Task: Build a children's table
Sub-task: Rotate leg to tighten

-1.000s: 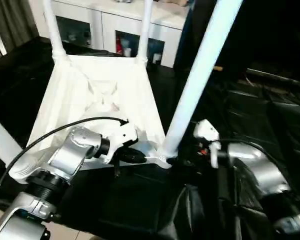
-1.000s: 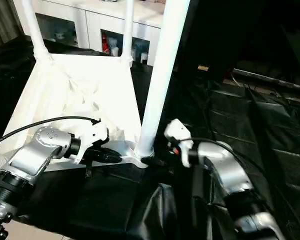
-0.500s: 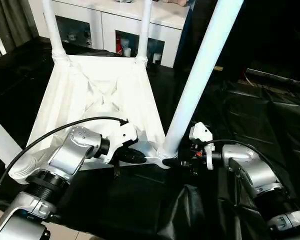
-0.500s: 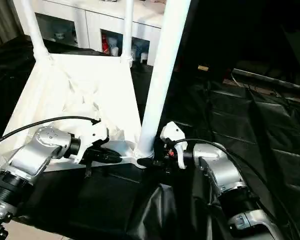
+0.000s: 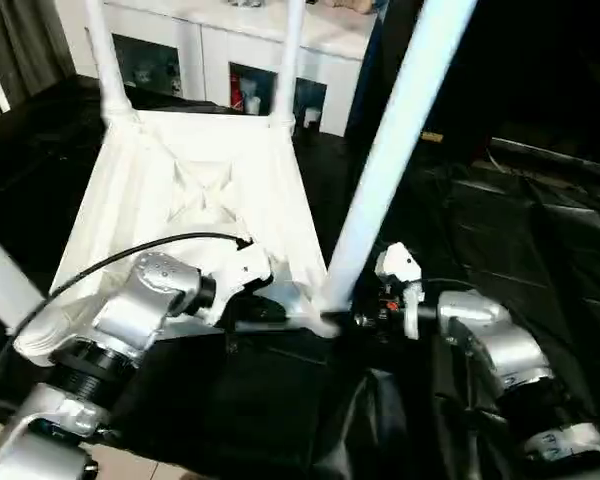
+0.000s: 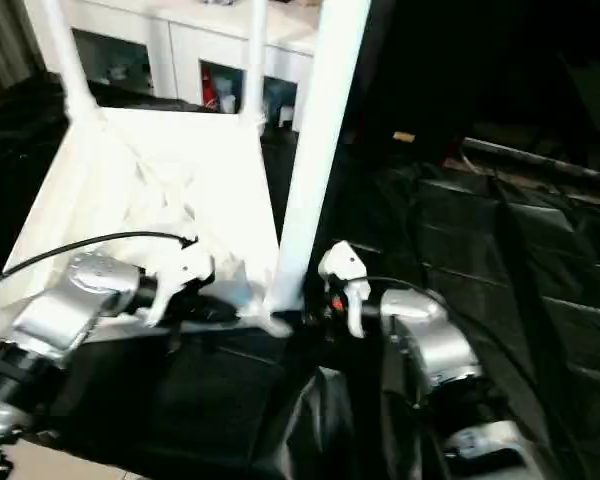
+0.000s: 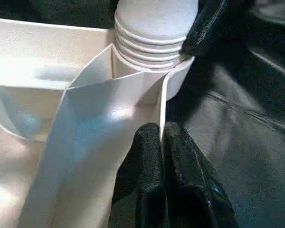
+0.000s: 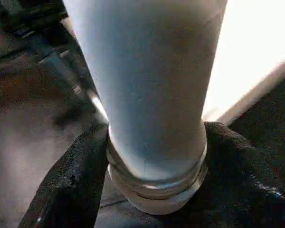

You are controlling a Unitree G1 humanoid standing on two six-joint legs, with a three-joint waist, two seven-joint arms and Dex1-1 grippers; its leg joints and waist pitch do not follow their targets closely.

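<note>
Two far legs [image 5: 107, 60] rose at the frame's upper left, open ribbed underside [image 5: 195, 195] between them. The near leg [image 5: 385, 170] slanted across centre, hemmed at its base by both grippers. Black sheeting [image 5: 540, 230] at right lay open.

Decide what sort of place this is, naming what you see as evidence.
Probably a room in a home or a mock-up of one: a white cabinet with glass doors stands behind, a curtain hangs beside it, and black sheeting covers the floor under the upturned children's table.
</note>
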